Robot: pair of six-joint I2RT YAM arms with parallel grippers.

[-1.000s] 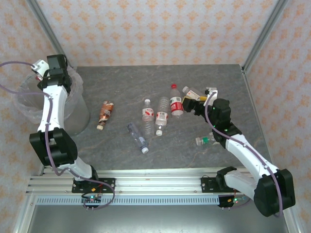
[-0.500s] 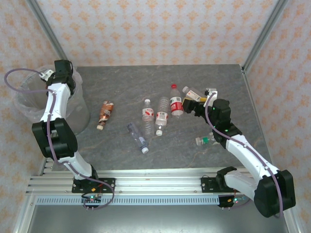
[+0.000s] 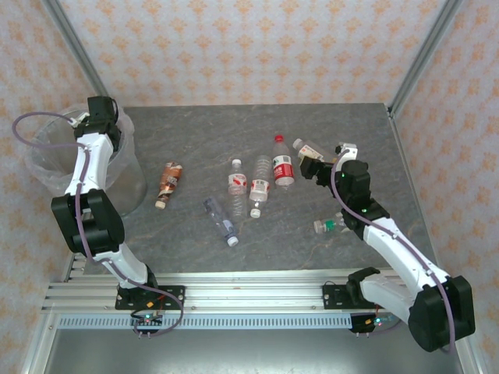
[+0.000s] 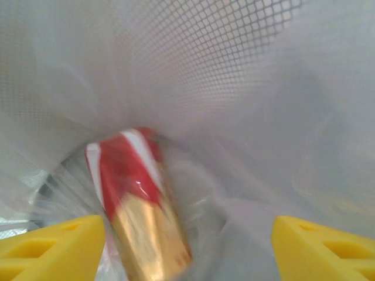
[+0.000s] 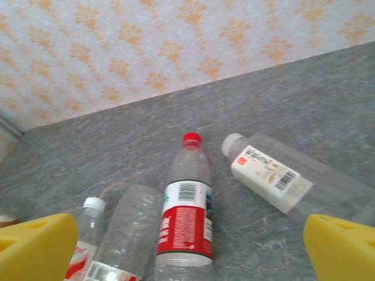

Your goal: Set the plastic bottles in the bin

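Observation:
My left gripper (image 3: 95, 123) hangs over the bin (image 3: 47, 167), a round translucent container lined with a clear bag. In the left wrist view its yellow fingers (image 4: 53, 246) stand wide apart, and a blurred bottle with a red and gold label (image 4: 140, 205) lies loose between them inside the bin's mesh wall (image 4: 234, 47). My right gripper (image 3: 310, 165) is open above the table. Below it lie a red-capped bottle (image 5: 187, 211) and a white-capped, white-labelled bottle (image 5: 269, 172); nothing sits between its fingers (image 5: 35, 246).
More bottles lie on the grey table (image 3: 195, 132): a brown-orange one (image 3: 168, 183), two with white caps (image 3: 236, 181), a bluish one (image 3: 220, 220) and a green-labelled one (image 3: 327, 226) beside the right arm. Metal posts and patterned walls border the table.
The left wrist has turned down over the bin and its jaws have widened, letting the bottle go. The right gripper has shifted slightly to the right.

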